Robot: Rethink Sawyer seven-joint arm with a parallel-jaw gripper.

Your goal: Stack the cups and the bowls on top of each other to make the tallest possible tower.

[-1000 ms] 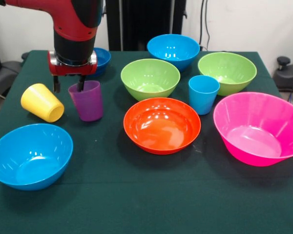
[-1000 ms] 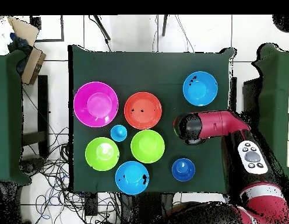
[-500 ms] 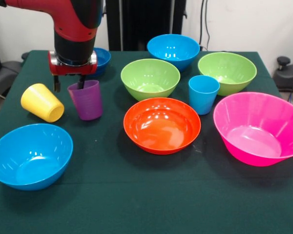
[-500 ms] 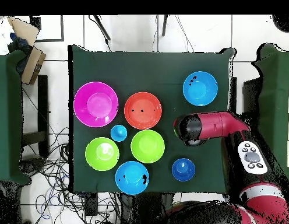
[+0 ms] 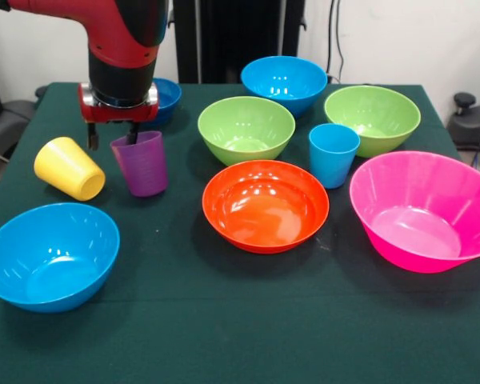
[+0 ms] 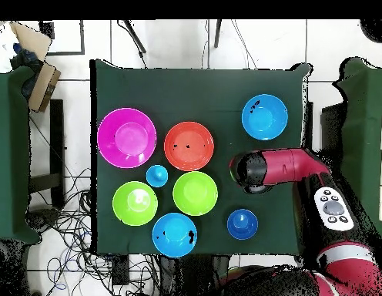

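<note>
My gripper (image 5: 112,138) hangs at the purple cup (image 5: 142,168), open, with one finger inside its rim and the other outside on the left. The cup leans slightly. The yellow cup (image 5: 68,168) lies tilted to its left. The light blue cup (image 5: 333,154) stands upright between the orange bowl (image 5: 265,204) and the pink bowl (image 5: 424,210). Two lime green bowls (image 5: 246,128) (image 5: 372,118), a light blue bowl (image 5: 284,82) and the small dark blue bowl (image 5: 166,94) sit behind. Another light blue bowl (image 5: 50,254) sits at the front left. In the overhead view the arm (image 6: 259,169) hides the purple and yellow cups.
All bowls stand open side up, none stacked. The dark green table (image 5: 248,320) has bare cloth along its front edge. Black equipment and cables stand behind the table.
The purple cup has shifted slightly left and up at the gripper and leans a little more. The arm has barely moved.
</note>
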